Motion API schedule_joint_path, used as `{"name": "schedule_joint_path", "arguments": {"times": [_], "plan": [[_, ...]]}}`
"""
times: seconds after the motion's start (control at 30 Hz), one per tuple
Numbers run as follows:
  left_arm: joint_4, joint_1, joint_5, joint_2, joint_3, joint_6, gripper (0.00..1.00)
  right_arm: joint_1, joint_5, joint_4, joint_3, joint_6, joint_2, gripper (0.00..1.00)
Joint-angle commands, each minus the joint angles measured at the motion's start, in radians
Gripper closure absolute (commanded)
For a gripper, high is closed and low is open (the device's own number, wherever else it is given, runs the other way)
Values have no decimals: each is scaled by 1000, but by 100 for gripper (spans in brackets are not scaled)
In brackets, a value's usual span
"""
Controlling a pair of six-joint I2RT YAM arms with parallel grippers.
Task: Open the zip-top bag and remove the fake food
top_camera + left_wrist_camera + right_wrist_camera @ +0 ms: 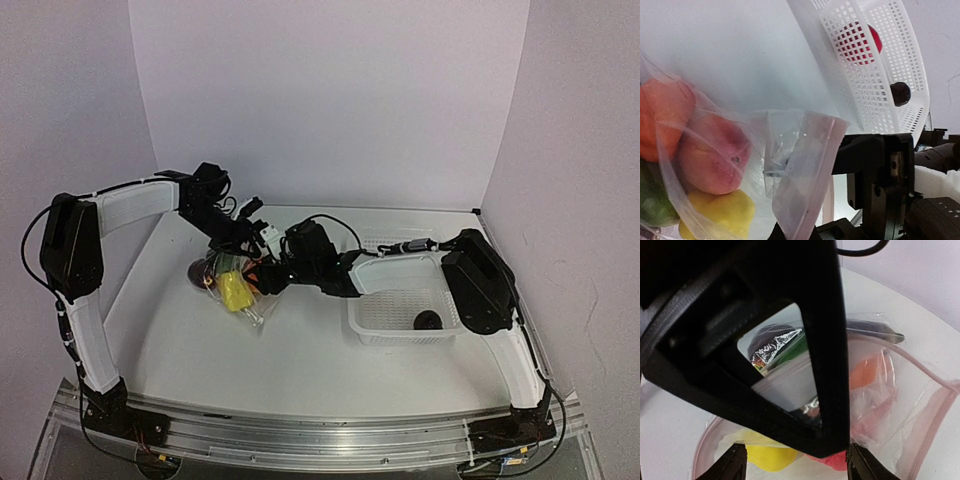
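Right gripper [262, 280] reaches in from the right on the top view to the zip-top bag [222, 285], which lies left of centre on the worktop [300, 370], well apart from the white basket [372, 335]. My left gripper [243, 245] comes at the bag from the far side, just beside the right one. The fake food [233, 290] shows as a yellow lump through the plastic. I cannot read either gripper's spread from up here.

On the left wrist view the bag fills the left and lower part of the frame, with a peach piece [715, 155], orange, yellow and green behind the film. A loose flap [805, 165] of the mouth stands up. My left fingertips show at the bottom edge, shut on it. The basket holds a red piece [860, 42] and a dark piece [900, 93].

On the right wrist view my fingers [735, 462] are spread wide with nothing clamped, poised at the mouth, where the pink zip strip [935, 405] is parted. A black frame blocks much of the view.

I judge the step to be reaching in for one piece. I would keep the lip lifted, enter low, centre on the yellow piece and close on it alone, catching no film.
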Motion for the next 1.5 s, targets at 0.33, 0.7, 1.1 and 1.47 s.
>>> {"name": "schedule_joint_path", "arguments": {"times": [0.33, 0.7, 1.1, 1.47], "plan": [[210, -16, 315, -27, -27, -202, 100, 70, -30, 216, -113, 285, -9, 29], [-96, -15, 133, -5, 104, 176, 32, 48, 77, 218, -140, 379, 68, 30], [-139, 176, -64, -13, 294, 430, 19, 41, 100, 134, -109, 341, 92, 39], [64, 283, -237, 287, 314, 402, 22, 51, -22, 99, -83, 233, 73, 35]]}}
